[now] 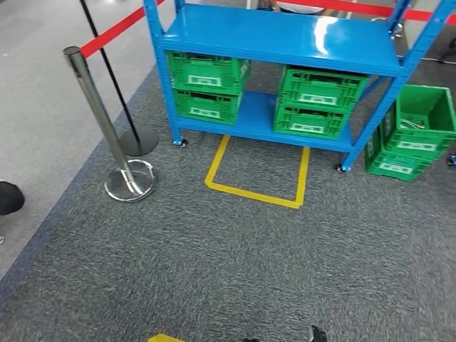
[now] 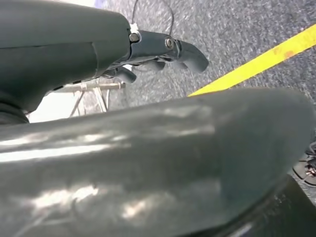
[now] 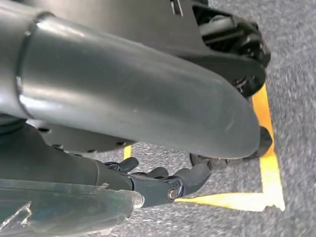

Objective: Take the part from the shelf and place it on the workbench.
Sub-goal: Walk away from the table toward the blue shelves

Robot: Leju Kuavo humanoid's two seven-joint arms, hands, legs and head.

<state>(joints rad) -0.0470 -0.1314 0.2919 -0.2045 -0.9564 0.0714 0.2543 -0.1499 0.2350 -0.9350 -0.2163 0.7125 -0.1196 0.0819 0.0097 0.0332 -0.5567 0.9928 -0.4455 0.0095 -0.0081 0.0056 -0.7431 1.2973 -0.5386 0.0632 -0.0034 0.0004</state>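
Note:
A blue metal shelf [image 1: 279, 35] stands ahead in the head view, its top board bare. On its lower board sit two stacks of green crates, one on the left [image 1: 206, 87] and one on the right [image 1: 317, 103]; what lies inside them is hidden. My left hand [image 2: 160, 49] hangs over the grey carpet with its dark fingers loosely stretched and nothing in them. My right hand [image 3: 164, 182] hangs the same way above yellow floor tape [image 3: 268, 192], also holding nothing.
A yellow taped square [image 1: 258, 194] marks the carpet in front of the shelf. Two stanchions [image 1: 129, 182] with a red belt [image 1: 112, 32] stand to the left. More green crates [image 1: 414, 146] sit on the floor right of the shelf. A dark object [image 1: 9, 197] is at the left edge.

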